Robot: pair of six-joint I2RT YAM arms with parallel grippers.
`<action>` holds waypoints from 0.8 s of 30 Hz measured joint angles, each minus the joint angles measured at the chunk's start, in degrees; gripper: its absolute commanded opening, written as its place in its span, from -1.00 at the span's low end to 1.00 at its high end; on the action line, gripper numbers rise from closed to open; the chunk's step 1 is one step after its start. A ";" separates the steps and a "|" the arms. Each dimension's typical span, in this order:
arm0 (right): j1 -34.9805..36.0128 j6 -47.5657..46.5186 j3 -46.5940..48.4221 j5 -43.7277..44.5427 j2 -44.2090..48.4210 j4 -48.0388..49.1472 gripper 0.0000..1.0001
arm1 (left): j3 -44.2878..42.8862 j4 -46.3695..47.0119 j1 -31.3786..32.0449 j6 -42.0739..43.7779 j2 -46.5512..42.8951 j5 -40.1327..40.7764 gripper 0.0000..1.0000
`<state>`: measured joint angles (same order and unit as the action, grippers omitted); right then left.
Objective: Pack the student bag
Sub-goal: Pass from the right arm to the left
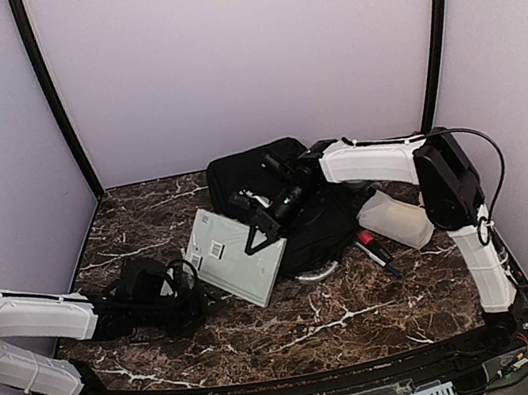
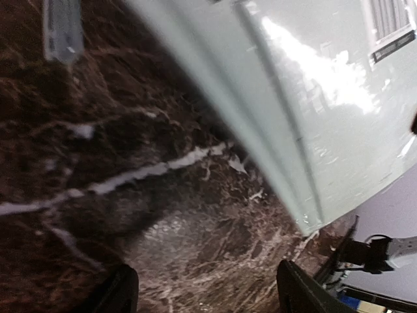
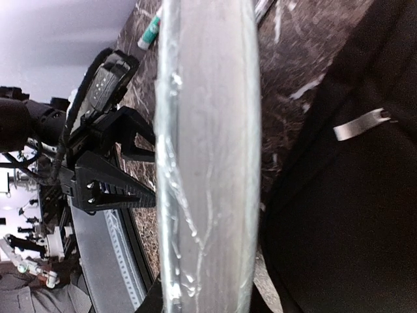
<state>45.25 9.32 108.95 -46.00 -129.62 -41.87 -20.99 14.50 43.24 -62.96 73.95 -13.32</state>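
Right jaws pinching book (image 1: 229,259), tilted, beside backpack (image 1: 248,165) near far bench (image 1: 345,316) edge; left jaws spread, empty.

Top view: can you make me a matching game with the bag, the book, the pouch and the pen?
1 bag
2 book
3 pouch
4 pen

A see-through white
B red end
C black
D held in the right tool

Pairs: 1-C, 2-D, 3-A, 4-B
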 measured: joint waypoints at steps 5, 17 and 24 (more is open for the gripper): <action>-7.06 1.81 -2.29 -0.42 8.63 3.43 -1.00 | -9.25 -17.81 -0.28 11.50 -8.92 9.64 0.62; -19.15 12.61 -31.36 -13.03 36.50 33.86 -1.00 | -19.08 6.88 -0.35 27.71 -0.79 3.50 0.78; -19.61 15.91 -39.54 -15.08 37.75 37.59 -1.00 | -26.80 33.44 -0.35 23.06 17.79 -8.55 0.70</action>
<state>25.65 25.23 69.41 -61.08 -91.88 -4.27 -47.79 47.94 42.89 -39.90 91.74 -21.87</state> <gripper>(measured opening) 0.194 0.898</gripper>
